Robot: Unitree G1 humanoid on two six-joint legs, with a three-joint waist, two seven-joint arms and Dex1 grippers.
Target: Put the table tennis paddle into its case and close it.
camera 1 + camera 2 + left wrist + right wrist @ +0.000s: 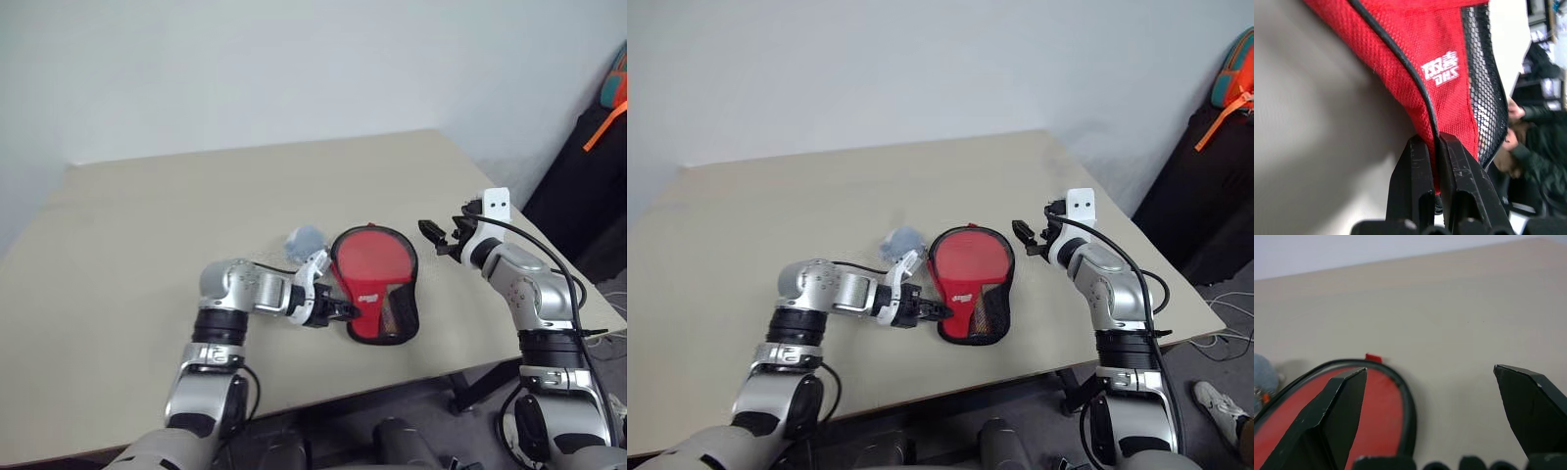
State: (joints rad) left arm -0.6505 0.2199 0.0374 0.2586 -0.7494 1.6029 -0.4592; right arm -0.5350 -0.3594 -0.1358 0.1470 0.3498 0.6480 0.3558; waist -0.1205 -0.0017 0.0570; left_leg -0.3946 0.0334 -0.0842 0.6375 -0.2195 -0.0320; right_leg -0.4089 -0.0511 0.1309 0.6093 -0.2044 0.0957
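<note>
The table (147, 245), pale beige, carries everything here. On it lies the case (377, 269): a paddle-shaped red fabric pouch with black piping round its edge, black mesh down one side and a small white logo on the red cloth near its narrow end. The round part faces away from the robot, the narrow end towards it. The paddle's red face seems to fill the round part, but I can't separate it from the red fabric, so call that uncertain.

Left gripper (345, 311) is clenched on the case, both black fingers (1415, 181) pinching the piped edge at the narrow end, red cloth and black cord squeezed between them. Right gripper (443, 238) hangs released, jaws spread wide, just off the case's far side, not touching it; the rounded black rim sits below and ahead of its fingers.

Beside the case's round end, behind the left gripper, rests a small grey-blue lump (305, 238).
</note>
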